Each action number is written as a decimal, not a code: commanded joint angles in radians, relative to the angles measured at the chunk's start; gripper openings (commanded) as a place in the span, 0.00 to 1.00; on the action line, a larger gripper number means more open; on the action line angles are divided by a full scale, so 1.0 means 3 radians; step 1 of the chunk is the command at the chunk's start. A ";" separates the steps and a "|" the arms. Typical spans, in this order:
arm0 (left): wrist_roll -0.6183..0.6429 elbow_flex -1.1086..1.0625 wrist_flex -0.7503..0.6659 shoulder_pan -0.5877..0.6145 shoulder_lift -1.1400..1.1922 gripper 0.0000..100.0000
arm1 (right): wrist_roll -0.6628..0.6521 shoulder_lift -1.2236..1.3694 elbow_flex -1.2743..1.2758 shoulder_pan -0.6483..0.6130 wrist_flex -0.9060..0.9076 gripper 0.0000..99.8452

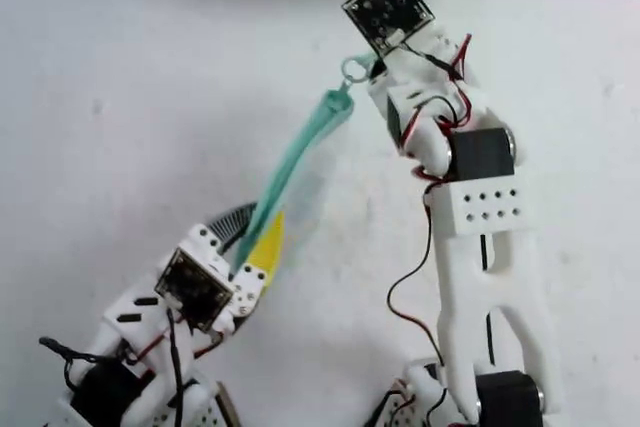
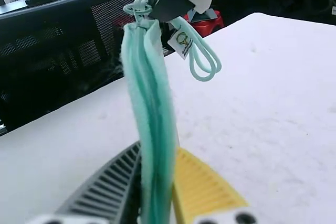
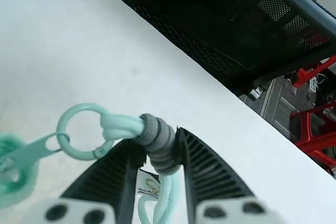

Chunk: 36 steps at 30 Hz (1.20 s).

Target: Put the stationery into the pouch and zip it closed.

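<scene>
A long mint-green pouch (image 1: 290,162) stretches edge-up between the two arms over the white table (image 1: 120,97). My left gripper (image 1: 255,242), with one grey and one yellow finger (image 2: 202,190), is shut on the near end of the pouch (image 2: 152,129). At the far end a green ring (image 1: 354,71) links to a cord loop. My right gripper (image 3: 157,156) is shut on the grey-wrapped cord loop (image 3: 157,137) beside the ring (image 3: 79,129). The loop's strands and a small tag (image 2: 182,43) hang under the right gripper (image 2: 168,4).
The table's far edge (image 3: 210,85) runs close behind the right gripper, with dark mesh furniture (image 2: 79,51) and a red frame (image 3: 315,124) beyond it. Bare tabletop lies to the left and right of the arms.
</scene>
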<state>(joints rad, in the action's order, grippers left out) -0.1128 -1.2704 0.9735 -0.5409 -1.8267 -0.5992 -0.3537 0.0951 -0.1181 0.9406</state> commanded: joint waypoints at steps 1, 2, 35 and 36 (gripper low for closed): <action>-0.0036 0.0087 0.0138 -0.0074 0.0023 0.02 | -0.0174 0.0054 -0.0189 0.0330 -0.0289 0.02; -0.0036 0.0087 0.0138 -0.0074 0.0023 0.02 | -0.0194 0.0054 -0.0189 0.0361 -0.0325 0.02; -0.0041 0.0097 0.0159 -0.0084 0.0023 0.02 | -0.0215 0.0458 -0.0113 0.0463 -0.0601 0.02; -0.0041 0.0097 0.0159 -0.0084 0.0023 0.02 | -0.0215 0.0458 -0.0113 0.0463 -0.0601 0.02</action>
<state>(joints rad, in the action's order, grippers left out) -0.1128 -1.2704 0.9735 -0.5409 -1.8205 -0.6590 -0.2509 0.0951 -0.1043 0.8117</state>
